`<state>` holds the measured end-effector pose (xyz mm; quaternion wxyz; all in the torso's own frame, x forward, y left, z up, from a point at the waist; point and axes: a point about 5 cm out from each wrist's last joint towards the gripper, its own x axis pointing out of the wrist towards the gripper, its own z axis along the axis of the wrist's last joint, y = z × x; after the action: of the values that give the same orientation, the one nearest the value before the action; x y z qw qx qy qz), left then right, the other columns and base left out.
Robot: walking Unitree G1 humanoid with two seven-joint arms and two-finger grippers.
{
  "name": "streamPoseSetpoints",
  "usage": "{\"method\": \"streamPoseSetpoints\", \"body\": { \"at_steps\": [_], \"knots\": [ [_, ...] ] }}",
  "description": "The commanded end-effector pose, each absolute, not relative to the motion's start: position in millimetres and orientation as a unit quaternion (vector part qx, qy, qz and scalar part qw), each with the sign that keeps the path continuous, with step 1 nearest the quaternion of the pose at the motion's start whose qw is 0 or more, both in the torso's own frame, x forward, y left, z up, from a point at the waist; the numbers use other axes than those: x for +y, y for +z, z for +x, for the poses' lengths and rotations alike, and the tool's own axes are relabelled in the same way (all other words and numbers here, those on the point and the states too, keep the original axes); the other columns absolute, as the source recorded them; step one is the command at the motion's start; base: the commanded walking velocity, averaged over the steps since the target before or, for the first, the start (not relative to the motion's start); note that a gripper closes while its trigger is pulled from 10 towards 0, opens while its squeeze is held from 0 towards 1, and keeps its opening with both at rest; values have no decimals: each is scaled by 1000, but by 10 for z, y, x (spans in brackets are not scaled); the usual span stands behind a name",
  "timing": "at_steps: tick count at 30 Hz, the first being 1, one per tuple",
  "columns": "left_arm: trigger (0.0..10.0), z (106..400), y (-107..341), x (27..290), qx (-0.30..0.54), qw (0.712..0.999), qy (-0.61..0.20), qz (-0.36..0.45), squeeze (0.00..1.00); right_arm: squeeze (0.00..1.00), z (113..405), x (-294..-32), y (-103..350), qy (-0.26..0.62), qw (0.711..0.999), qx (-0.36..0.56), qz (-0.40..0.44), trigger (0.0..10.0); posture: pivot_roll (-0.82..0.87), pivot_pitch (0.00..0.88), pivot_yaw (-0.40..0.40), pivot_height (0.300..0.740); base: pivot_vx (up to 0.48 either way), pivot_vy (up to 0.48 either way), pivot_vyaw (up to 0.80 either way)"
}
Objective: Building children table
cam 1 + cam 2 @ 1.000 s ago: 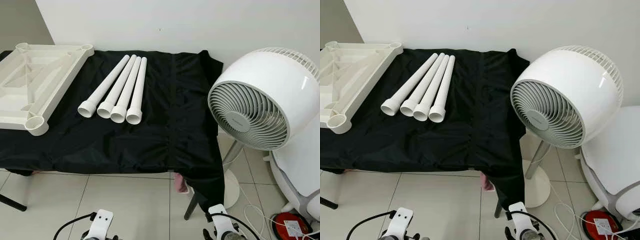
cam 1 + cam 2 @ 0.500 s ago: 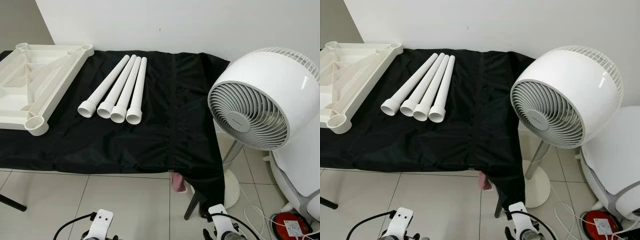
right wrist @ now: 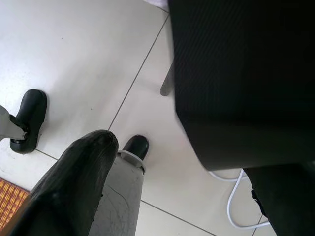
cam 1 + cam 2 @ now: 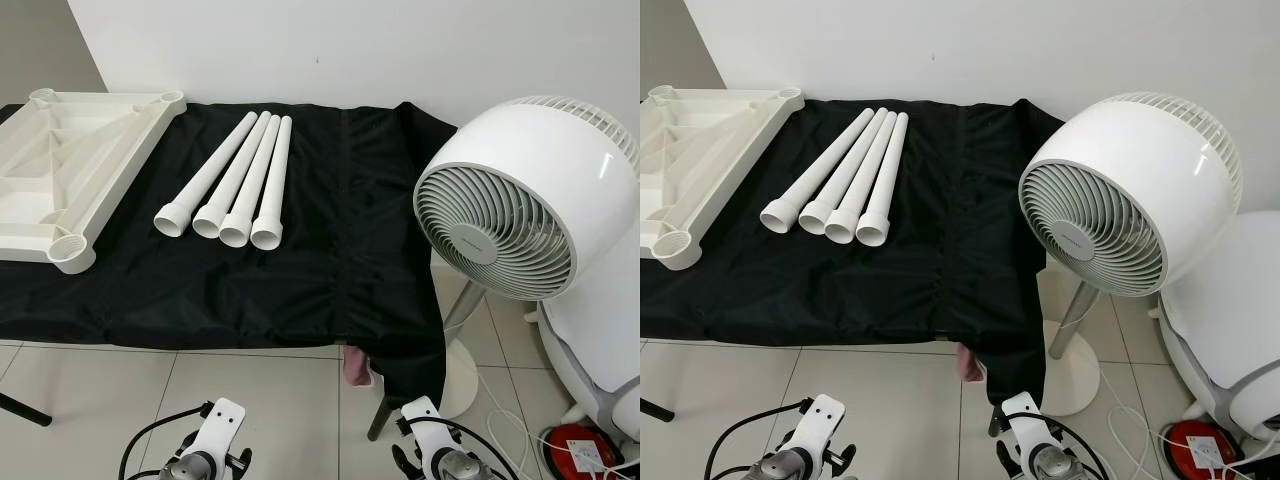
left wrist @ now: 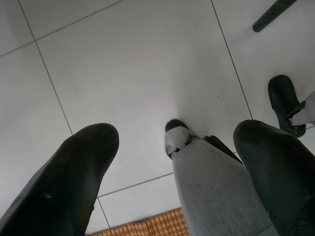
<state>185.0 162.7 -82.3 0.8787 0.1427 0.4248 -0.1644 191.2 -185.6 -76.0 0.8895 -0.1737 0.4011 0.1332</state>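
A white plastic table top (image 4: pixel 70 165) lies upside down at the far left of a table draped in black cloth (image 4: pixel 330 260). A round leg socket (image 4: pixel 72 250) shows at its near corner. Beside it, several white tube legs (image 4: pixel 235 180) lie side by side, flared ends toward me. Both arms hang low in front of the table, with the left wrist (image 4: pixel 210 455) and the right wrist (image 4: pixel 430 455) above the tiled floor. My left gripper (image 5: pixel 177 142) is open over bare tiles. My right gripper (image 3: pixel 187 167) is open too, beside the hanging cloth.
A big white fan (image 4: pixel 520 200) on a stand crowds the table's right end. A white rounded machine (image 4: pixel 600 340) and a red device with cables (image 4: pixel 580 450) sit further right. A black table leg (image 4: pixel 20 410) slants at the left. A woven mat (image 5: pixel 142 228) lies behind my feet.
Both wrists have risen slightly and come inward in the head views. The table top and tube legs have not moved.
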Motion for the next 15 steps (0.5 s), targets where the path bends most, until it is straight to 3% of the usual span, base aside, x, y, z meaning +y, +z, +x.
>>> {"method": "streamPoseSetpoints", "body": {
  "at_steps": [1, 15],
  "knots": [
    [10000, 1788, -856, 1615, 434, 874, -167, 143, 0, 0, 1874, -1835, -781, 135, 889, 405, -166, 10000, -84, 0, 60, 740, 0, 0, 0],
    [10000, 1750, -874, 1592, 436, 876, -159, 132, 0, 0, 1888, -1838, -768, 131, 894, 397, -161, 10000, -89, 0, 60, 740, 0, 0, 0]
  ]
}}
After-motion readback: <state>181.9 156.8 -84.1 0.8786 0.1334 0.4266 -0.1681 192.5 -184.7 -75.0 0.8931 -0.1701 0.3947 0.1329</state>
